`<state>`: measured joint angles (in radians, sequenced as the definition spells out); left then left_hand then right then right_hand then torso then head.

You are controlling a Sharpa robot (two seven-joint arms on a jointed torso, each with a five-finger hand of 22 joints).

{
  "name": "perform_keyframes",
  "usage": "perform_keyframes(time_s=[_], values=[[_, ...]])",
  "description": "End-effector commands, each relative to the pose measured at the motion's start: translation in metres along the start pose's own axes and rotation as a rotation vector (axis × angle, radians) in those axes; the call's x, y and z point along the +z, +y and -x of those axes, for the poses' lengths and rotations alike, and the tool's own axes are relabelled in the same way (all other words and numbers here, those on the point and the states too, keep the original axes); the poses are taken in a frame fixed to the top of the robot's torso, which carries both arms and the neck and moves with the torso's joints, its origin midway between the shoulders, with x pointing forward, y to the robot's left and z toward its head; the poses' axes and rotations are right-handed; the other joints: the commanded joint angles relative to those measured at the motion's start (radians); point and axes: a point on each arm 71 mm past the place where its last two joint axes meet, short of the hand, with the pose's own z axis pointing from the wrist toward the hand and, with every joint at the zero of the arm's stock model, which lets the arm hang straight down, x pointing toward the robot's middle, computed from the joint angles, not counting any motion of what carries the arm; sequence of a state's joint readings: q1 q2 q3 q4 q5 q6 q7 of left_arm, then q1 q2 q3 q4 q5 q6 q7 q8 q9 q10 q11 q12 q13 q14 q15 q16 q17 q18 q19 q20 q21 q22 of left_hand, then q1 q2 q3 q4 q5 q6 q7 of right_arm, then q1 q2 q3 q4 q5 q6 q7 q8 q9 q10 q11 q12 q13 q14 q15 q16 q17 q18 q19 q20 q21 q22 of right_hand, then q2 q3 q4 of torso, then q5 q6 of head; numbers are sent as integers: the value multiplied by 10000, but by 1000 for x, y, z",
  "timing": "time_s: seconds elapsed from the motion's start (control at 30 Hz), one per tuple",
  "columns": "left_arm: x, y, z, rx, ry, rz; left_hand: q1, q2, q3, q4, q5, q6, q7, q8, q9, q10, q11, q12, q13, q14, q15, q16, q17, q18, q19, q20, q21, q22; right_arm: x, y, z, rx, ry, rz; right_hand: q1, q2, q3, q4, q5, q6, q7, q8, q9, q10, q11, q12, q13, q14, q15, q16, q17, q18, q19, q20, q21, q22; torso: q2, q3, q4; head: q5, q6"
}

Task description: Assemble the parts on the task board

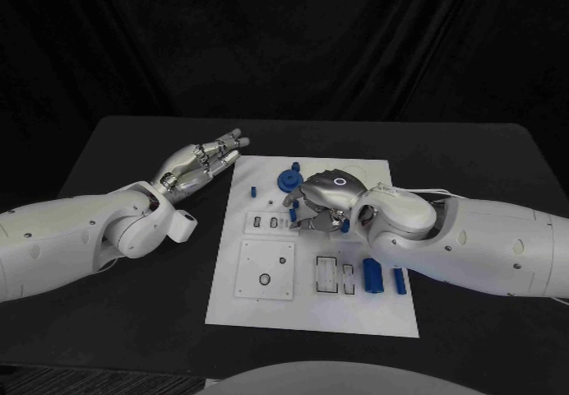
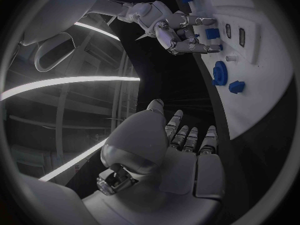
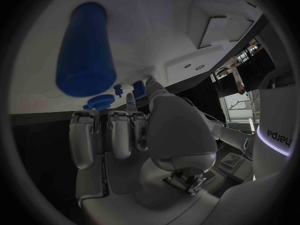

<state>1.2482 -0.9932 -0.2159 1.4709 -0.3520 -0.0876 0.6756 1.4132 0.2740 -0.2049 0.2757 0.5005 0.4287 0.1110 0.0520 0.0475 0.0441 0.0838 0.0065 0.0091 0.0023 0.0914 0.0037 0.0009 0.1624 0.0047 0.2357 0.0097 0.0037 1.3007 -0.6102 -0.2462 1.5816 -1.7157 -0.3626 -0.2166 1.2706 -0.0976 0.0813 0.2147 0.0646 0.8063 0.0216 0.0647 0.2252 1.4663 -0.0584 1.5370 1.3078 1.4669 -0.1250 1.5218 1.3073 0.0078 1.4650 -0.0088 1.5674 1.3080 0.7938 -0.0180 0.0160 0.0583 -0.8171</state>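
The white task board (image 1: 311, 309) lies in the middle of the table. My right hand (image 1: 322, 202) hovers over its far half, fingers bent down, tips well above a small blue part (image 2: 212, 33); nothing shows in its palm (image 3: 125, 135). A blue cylinder (image 3: 84, 50) lies on the board under that wrist, partly hidden (image 1: 345, 226). A blue gear (image 1: 289, 179) and a small blue peg (image 1: 252, 191) sit beyond the fingers. My left hand (image 1: 204, 160) floats empty off the board's far left corner, fingers stretched out (image 2: 181, 150).
Two blue cylinders (image 1: 371, 276) (image 1: 399, 281) lie on the board's near right part, by my right forearm. A square plate with round holes takes up the board's near left. Black table (image 1: 142, 329) surrounds the board on all sides.
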Motion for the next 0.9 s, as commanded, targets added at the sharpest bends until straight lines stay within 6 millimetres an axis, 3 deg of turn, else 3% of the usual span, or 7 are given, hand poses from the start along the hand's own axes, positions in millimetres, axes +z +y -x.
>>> perform_keyframes(time_s=[0.03,0.37,0.5,0.67,0.77,0.8,0.9], values=[[-1,-3,-1,-36,-1,-281,26,43,74,9,60,-79,16,1,-9,-15,45,26,5,-23,53,-37,-9,182,5,66,-48,-2,-4,3,5,153,-704,268,-104,-140,-25,213,-119,-238,-32,-23,-121,884,-79,-41,2214,836,-42,-33,1520,-78,1058,-37,34,2628,-1,-2,-2,36,24],[-11,-8,5,384,-630,-344,-5,-342,-90,-11,-456,-97,-196,16,-2,-257,-228,-18,-43,-23,49,-37,-9,185,78,122,13,40,-19,-1,52,57,-2627,738,-535,-426,-164,793,-153,-407,-87,29,-325,888,-150,-30,2223,844,-60,-6,1564,-78,1058,-68,34,2628,-5,2,-2,98,275],[-14,-12,7,742,-1112,-382,-680,-703,-698,137,-2786,80,-73,67,14,-135,-86,7,-17,1,163,-27,0,200,322,258,201,149,-32,-11,87,-287,-3383,652,-1875,-226,-462,808,-148,-24,-69,191,-357,929,-144,71,2332,839,-38,-10,1546,-78,1058,-50,34,2628,-18,13,-18,182,418],[-16,-17,9,1582,-1632,-344,-924,-891,-914,125,-3172,248,169,105,26,230,171,72,46,531,249,137,144,208,858,381,593,347,-47,-25,112,-578,-3785,236,-2497,-138,-553,814,-152,222,-42,258,-387,878,-111,-33,2217,786,-19,-131,1302,-78,1058,-33,34,2628,-59,23,15,215,608],[-9,-28,13,2769,-1541,-426,-838,-1081,-951,58,-2938,733,566,222,79,2235,669,523,434,3240,627,1003,835,-4,3128,513,2122,1066,-55,-38,119,-327,-3789,-255,-3092,379,-653,788,-156,655,-28,413,-371,795,-96,-204,2031,729,-13,-272,1038,-78,1058,-30,34,2628,-111,31,21,215,715],[-5,-33,14,3201,-1496,-466,-535,-1200,-841,-97,-2771,1290,707,366,149,5629,914,1598,1238,6300,963,2547,1618,62,5457,508,3571,1712,-59,-45,121,-136,-3751,-492,-3082,471,-644,778,-151,820,-5,485,-348,767,-86,-260,1970,722,3,-292,1001,-78,1058,-20,34,2628,-137,36,24,221,737],[7,-46,16,4013,-1396,-443,-363,-1303,-810,-82,-2665,2157,570,545,226,7506,1152,2348,2106,8036,748,4190,2197,143,7459,321,4697,2201,-66,-61,122,311,-3601,-1079,-3068,719,-654,768,-122,1064,138,552,-339,663,3,-463,1754,706,103,-349,901,-56,1009,54,-40,2599,-230,52,29,259,722]])
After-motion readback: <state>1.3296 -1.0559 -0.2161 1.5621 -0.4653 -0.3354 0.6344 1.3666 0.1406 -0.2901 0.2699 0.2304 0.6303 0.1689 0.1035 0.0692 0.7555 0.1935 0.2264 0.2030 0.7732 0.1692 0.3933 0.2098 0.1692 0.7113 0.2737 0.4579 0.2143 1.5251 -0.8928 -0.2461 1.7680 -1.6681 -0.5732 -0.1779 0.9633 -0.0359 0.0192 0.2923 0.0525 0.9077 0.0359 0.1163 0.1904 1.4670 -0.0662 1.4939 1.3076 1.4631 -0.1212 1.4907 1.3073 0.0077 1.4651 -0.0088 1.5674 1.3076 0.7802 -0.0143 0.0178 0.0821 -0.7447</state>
